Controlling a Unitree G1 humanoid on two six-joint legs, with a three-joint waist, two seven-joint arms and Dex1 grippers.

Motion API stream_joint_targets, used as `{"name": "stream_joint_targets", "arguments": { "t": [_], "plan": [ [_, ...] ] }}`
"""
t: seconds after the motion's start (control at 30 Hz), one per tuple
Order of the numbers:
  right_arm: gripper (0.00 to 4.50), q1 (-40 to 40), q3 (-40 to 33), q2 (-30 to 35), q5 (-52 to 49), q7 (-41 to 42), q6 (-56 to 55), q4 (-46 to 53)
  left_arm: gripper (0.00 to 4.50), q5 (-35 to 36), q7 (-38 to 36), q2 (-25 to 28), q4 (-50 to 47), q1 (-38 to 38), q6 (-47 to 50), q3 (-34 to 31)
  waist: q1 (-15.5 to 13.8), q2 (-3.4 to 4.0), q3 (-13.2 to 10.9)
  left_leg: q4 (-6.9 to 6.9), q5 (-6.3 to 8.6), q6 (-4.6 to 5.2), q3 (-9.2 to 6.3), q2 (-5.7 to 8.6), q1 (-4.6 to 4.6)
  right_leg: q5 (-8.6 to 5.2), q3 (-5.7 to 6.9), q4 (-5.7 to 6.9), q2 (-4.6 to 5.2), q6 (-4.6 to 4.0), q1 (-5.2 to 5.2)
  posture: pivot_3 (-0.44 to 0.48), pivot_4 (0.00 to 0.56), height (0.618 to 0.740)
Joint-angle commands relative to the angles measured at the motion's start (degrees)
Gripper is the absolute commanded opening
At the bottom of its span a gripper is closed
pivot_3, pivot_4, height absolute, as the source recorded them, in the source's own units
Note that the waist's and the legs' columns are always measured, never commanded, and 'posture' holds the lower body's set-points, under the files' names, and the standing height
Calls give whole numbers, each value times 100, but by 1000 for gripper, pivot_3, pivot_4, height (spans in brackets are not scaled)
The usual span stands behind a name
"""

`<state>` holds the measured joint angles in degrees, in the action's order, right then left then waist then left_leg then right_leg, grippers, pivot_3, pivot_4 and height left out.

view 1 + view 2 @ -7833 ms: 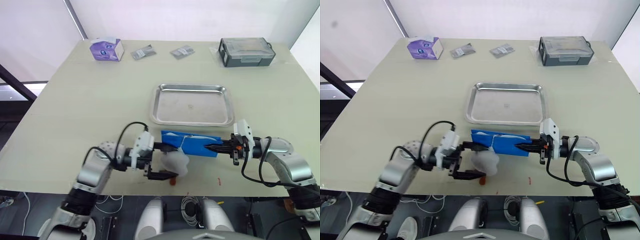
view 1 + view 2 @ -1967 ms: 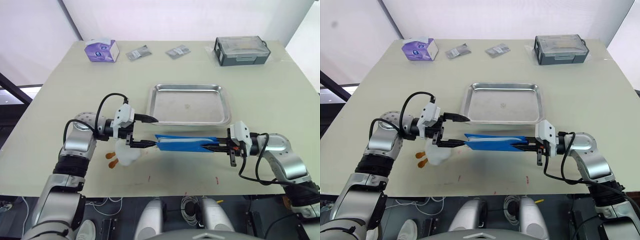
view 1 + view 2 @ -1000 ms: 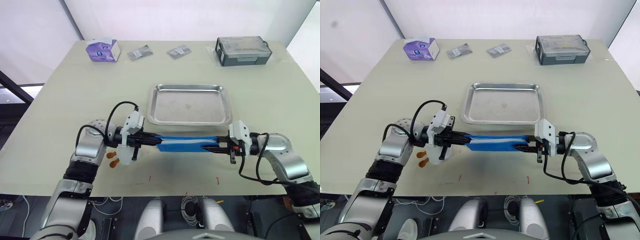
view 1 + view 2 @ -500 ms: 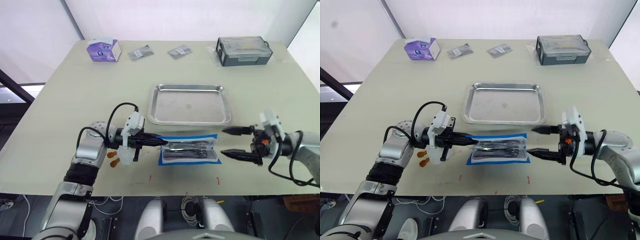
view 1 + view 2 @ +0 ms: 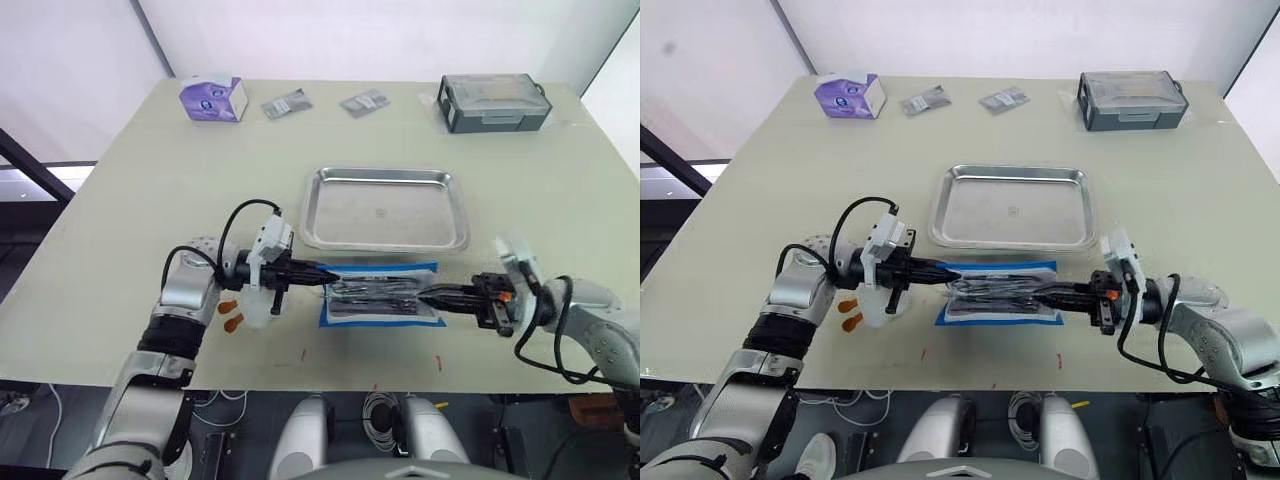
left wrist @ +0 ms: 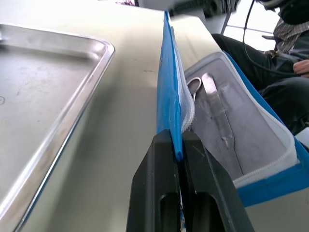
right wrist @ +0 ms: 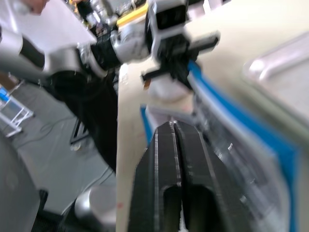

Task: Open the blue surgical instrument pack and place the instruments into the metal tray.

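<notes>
Now the blue surgical instrument pack [image 5: 380,298] lies near the surface's [image 5: 150,180] front edge, just before the metal tray [image 5: 385,208]. Left gripper [image 6: 177,145] fingers pinch its blue edge; right gripper [image 5: 428,297] fingers are pressed together at its opposite end.

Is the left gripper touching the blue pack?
Touching. The left wrist view shows the left gripper with its jaws closed on the upright edge of the blue pack.
</notes>
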<state>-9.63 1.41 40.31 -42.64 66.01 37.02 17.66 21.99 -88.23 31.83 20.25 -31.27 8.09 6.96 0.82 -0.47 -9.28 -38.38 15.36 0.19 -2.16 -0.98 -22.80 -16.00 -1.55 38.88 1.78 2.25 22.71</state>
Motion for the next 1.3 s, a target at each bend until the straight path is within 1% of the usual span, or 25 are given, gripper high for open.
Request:
{"name": "stream_joint_targets", "arguments": {
  "t": [0.03, 0.2, 0.33, 0.63, 0.77, 0.9, 1.13, 1.3],
  "plan": [
    [18, 161, 347, 104, 653, 208, -558, -229, 0, 0, -124, -53, 167, -196, -38, -3, 0, 0, 0, 0, 0, 0, -1, 0, 0, 0, 1, 0, 0, 0, 0, 0, 150, 740],
    [18, 196, 680, 51, 1133, 299, -950, -484, 0, -124, -100, -124, 706, -483, -100, -14, 8, 0, 0, -2, 0, 0, -1, 1, 0, 0, 1, 1, 0, 0, 0, 0, 150, 740],
    [18, 222, 1071, 102, 1718, 388, -1345, -716, 0, -316, -63, -219, 1054, -663, -224, 63, 6, -1, 0, -2, 0, 0, -3, 1, 1, 0, 2, 1, -2, 0, 0, 0, 150, 740],
    [18, 277, 1194, 61, 2088, 427, -1717, -896, 0, -959, 370, -498, 2129, -1102, -688, 149, -2, -2, 2, -3, 0, 0, -3, 3, 1, 0, 3, 0, -1, 0, -1, 0, 150, 740],
    [18, 286, 1190, 7, 2109, 417, -1760, -921, 0, -1269, 587, -634, 2628, -1297, -1021, 192, 3, -4, 3, -3, 0, 0, -3, 3, 2, 0, 4, 1, -1, 0, -1, 0, 150, 740],
    [18, 316, 1177, 9, 2113, 427, -1767, -894, 0, -1427, 638, -749, 2962, -1429, -1164, 224, -3, -5, 4, -3, 0, 0, -4, 3, 2, 0, 4, 2, -1, 0, -2, 0, 150, 740],
    [18, 462, 1076, 143, 1921, 485, -1544, -550, 0, -1567, 353, -853, 3213, -1513, -1213, 330, -18, -9, 6, -4, 0, 0, -7, 7, 2, 0, 6, 1, 3, 1, -4, 0, 150, 740],
    [18, 527, 1035, 243, 1832, 502, -1400, -410, 0, -1577, 110, -896, 3177, -1483, -1098, 388, -15, -9, 6, -4, 0, 0, -8, 10, 1, 0, 7, 1, 4, 1, -4, 0, 150, 740]
  ]
}}
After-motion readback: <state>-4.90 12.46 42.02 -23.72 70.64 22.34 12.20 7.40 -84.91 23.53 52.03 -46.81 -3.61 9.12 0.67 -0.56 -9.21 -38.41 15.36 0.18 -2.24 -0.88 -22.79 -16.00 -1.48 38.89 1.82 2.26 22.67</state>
